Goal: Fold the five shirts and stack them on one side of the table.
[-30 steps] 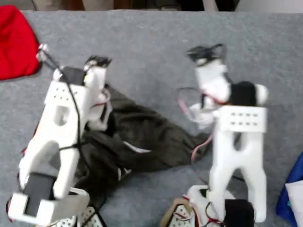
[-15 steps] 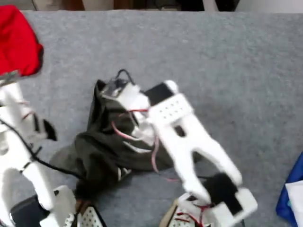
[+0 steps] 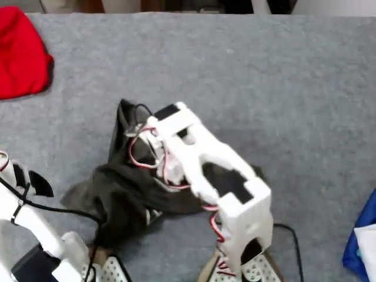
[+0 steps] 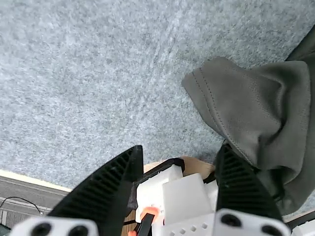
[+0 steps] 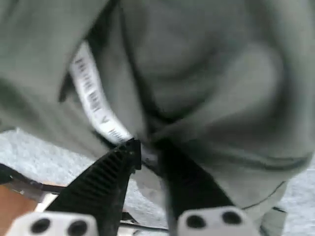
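Shirts lie well apart on the bench (image 3: 282, 88), whose top is covered in grey felt-like cloth out to every edge that shows. Past its far edge runs a thin strip of room, dark with a few pale shapes too small to tell. In the left wrist view a pale trim marks the near edge.

The dark shirt (image 3: 117, 194) is the largest piece. It is olive-black, unfolded and bunched into a loose heap near the middle of the bench toward the near edge, with one part standing up in a peak at its far side. A stitched hem curls over at its outer flap (image 4: 256, 98), and a white label (image 5: 93, 98) shows among the folds. The right arm (image 3: 205, 170) leans across this heap. The right pincer (image 5: 147, 152) is closed on a fold of the dark shirt just beside the label.

The red shirt (image 3: 20, 53) is a rounded bundle at the far left corner. A blue cloth (image 3: 364, 235) pokes in at the right edge.

The left arm (image 3: 29, 217) sits at the near left. The left pincer (image 4: 177, 152) is spread wide and holds nothing, over bare felt just beside the dark shirt's flap.
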Robot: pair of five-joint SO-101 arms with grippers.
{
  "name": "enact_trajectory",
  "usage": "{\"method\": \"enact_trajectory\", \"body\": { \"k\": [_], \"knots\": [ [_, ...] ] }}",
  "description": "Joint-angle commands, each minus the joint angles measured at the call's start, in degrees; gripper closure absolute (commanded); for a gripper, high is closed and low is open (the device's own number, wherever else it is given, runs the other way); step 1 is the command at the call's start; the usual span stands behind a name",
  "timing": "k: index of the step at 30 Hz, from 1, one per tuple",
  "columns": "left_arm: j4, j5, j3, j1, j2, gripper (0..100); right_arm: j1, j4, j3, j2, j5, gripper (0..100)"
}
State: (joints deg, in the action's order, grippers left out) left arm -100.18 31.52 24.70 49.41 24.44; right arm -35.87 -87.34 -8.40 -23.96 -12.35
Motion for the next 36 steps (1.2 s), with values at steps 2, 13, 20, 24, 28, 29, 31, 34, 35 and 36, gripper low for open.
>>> {"method": "enact_trajectory", "body": {
  "k": [2, 13, 20, 24, 28, 29, 31, 34, 35, 36],
  "knots": [
    [-0.4, 0.3, -0.3, 0.4, 1.7, 75, -0.4, -0.1, 2.5, -0.7, 3.2, 98.4],
    [-0.4, 0.3, -0.3, 0.6, 1.7, 75, 16.8, -1.0, 2.6, 14.5, 4.1, 99.2],
    [-0.4, 0.3, -0.3, 0.6, 1.7, 75, 35.7, -0.5, 2.6, 19.4, -2.4, 99.2],
    [-0.4, 0.3, -0.3, 0.6, 1.7, 75, 45.9, -0.4, 3.8, 19.3, -7.0, 99.2],
    [-0.4, 0.3, -0.3, 0.6, 1.7, 75, 53.8, -0.1, 5.5, 19.3, -12.2, 99.1],
    [-0.4, 0.3, -0.3, 0.6, 1.7, 75, 55.5, 0.4, 5.7, 19.3, -12.9, 99.1],
    [-0.4, 0.3, -0.3, 0.6, 1.7, 75, 58.2, 1.8, 5.9, 19.3, -13.7, 99.0],
    [-0.4, 0.3, -0.3, 0.6, 1.7, 75, 60.4, 2.8, 6.0, 19.4, -15.6, 97.9],
    [-0.4, 0.3, -0.3, 0.6, 1.7, 75, 60.8, 2.7, 6.0, 19.6, -15.8, 95.6],
    [-0.4, 0.3, -0.3, 0.6, 1.7, 75, 60.9, 2.5, 5.9, 19.7, -15.6, 92.0]
  ]
}}
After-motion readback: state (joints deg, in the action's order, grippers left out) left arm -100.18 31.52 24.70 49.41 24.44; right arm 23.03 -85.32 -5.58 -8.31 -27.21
